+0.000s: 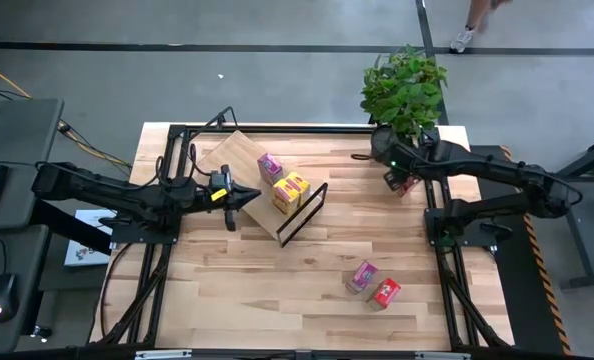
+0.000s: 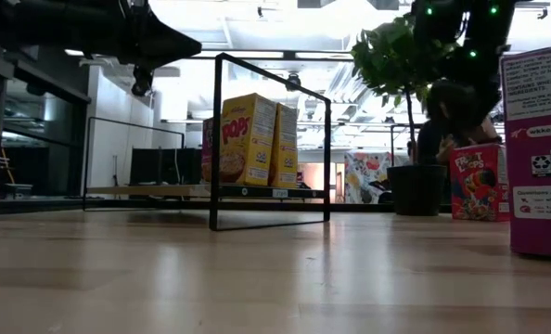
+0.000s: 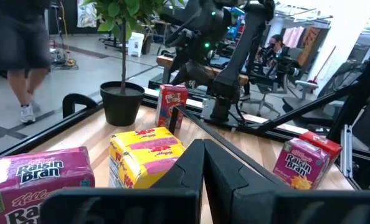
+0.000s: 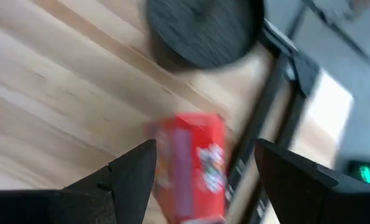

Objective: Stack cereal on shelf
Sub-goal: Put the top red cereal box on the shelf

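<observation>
The shelf [image 1: 239, 160] is a light wood board lying flat, with its black wire frame [image 1: 303, 213] at the end nearer the table's middle. On it stand a pink-purple cereal box [image 1: 269, 166] and two yellow ones [image 1: 290, 191], which also show in the low view [image 2: 248, 139]. My left gripper [image 1: 241, 198] is shut and hovers above the board beside the yellow boxes. My right gripper [image 4: 203, 149] is open, pointing down over an upright red box [image 4: 194, 165] by the plant pot, one finger to either side of it. Another pink-purple box [image 1: 362, 274] and a red box [image 1: 385, 293] lie on the tabletop.
A potted green plant [image 1: 405, 90] stands at the far right corner, right behind the red box [image 2: 475, 181]. The black table frame [image 1: 432, 215] runs along the right edge. A person walks in the room beyond [image 3: 17, 37]. Bare tabletop lies between the shelf and the near boxes.
</observation>
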